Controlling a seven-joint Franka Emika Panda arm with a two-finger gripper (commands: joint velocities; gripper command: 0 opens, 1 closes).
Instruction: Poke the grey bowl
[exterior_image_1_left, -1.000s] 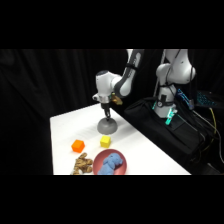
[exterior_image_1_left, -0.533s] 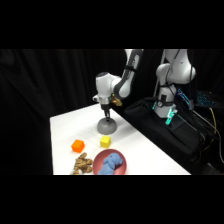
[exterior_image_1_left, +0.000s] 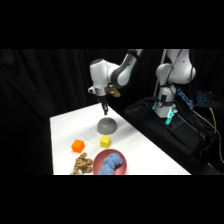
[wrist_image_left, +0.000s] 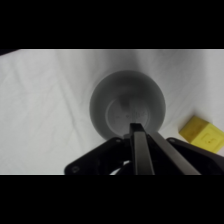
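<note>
Small matte grey bowl (exterior_image_1_left: 107, 126) sat upside down on the white counter (exterior_image_1_left: 65, 125), showing as a smooth rounded dome. Plain sides, faint markings at the crown. Wrist view: grey bowl (wrist_image_left: 127, 106) filled mid-frame, darker around the edge, with a flatter, lighter round patch at the crown. It threw a soft shadow on the counter (wrist_image_left: 45, 110).

Position: toward the far middle of the counter, roughly in line with the other items but farther back. Small yellow cube (exterior_image_1_left: 105, 142) was just beside it on the near side, not touching. Same cube (wrist_image_left: 202, 133) showed at the right edge of the wrist view, apart from the dome.

White arm's black jaws (exterior_image_1_left: 105, 109) hung straight down over the bowl's top, tip just above or on the crown; side view couldn't settle contact. In the wrist view the jaws (wrist_image_left: 140, 145) looked clenched, fingers pressed together into one narrow bar pointing at the dome's crown, nothing held.

Other stuff near: small orange block (exterior_image_1_left: 77, 145) left of the cube, brownish lumpy pile (exterior_image_1_left: 82, 163) at the near edge, reddish-pink round bowl (exterior_image_1_left: 99, 159) with a blue crumpled object (exterior_image_1_left: 111, 162) inside.
</note>
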